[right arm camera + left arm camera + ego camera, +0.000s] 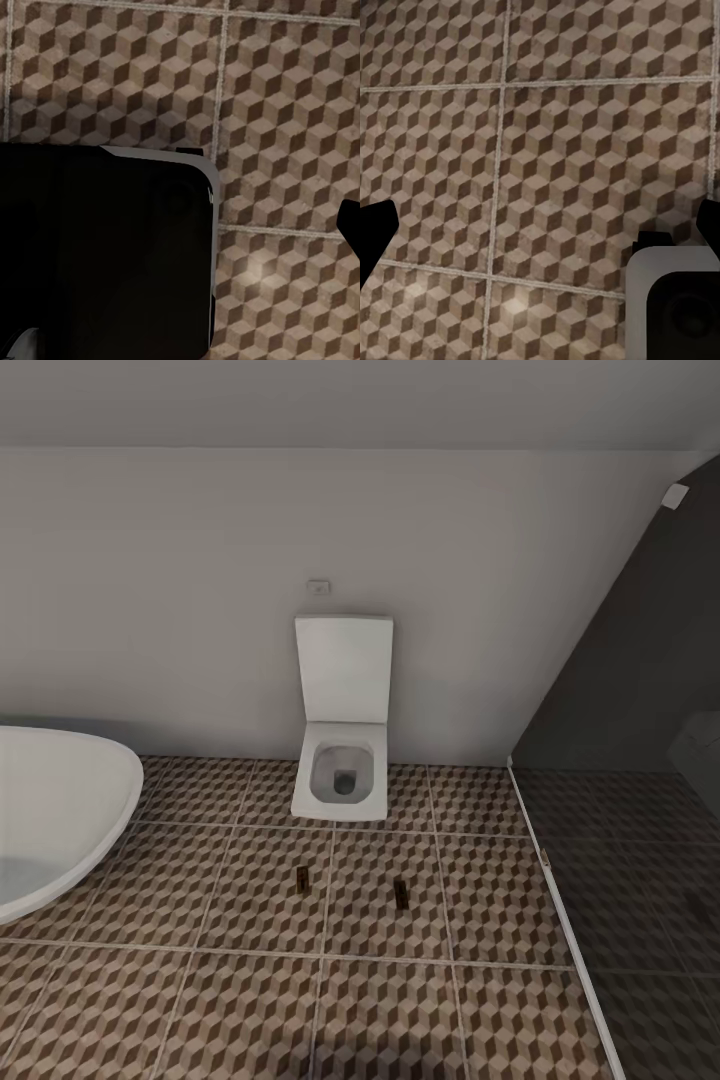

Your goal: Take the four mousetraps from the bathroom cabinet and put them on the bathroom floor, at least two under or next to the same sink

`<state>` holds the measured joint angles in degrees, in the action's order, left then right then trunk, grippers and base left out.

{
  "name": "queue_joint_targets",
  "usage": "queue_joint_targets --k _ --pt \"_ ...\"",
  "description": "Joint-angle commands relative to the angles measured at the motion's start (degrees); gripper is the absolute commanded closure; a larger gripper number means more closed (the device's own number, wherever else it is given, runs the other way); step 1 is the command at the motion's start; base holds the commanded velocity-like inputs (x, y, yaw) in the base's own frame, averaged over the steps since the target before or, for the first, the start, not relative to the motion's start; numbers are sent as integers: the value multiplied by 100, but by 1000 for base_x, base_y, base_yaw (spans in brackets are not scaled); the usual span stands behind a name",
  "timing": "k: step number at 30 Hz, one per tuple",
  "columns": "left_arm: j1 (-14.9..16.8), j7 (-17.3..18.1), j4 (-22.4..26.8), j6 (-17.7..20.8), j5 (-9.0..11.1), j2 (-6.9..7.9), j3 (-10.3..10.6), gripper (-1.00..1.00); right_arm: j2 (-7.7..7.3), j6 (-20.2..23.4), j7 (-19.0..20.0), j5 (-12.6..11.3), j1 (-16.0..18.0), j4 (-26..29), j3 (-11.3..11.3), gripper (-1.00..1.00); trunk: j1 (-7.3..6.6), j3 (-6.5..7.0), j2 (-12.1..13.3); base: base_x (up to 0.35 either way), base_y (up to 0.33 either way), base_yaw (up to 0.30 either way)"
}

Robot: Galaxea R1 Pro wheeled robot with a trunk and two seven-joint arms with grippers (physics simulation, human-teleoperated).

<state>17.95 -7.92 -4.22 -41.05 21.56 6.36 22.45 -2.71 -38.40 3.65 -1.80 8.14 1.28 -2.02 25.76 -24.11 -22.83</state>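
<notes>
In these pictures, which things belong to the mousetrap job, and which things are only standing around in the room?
Part of the job:
- two small dark mousetraps, one and another, lying apart
- the bathroom floor under them

Only standing around:
- the toilet, lid raised
- the white tub
- the dark glass partition

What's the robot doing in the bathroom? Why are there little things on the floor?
The robot is looking down at a bathroom, and nothing is being held or moved right now. Two small mousetraps, one and another, lie apart on the cube-patterned bathroom floor in front of the white toilet. A white bathtub sits at the left, and a dark glass shower area at the right. Both wrist cameras point down at bare tiles.
</notes>
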Motion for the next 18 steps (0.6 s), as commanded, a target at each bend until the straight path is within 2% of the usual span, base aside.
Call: queue_joint_targets --k 1,18 --pt "7 -25 -18 -25 15 -3 49 -100 -2 -19 22 -22 3 -5 -17 -100 3 -8 -9 0 0 0" --pt "7 -25 -18 -25 15 -3 49 -100 -2 -19 22 -22 3 -3 -16 -100 3 -8 -9 0 0 0"
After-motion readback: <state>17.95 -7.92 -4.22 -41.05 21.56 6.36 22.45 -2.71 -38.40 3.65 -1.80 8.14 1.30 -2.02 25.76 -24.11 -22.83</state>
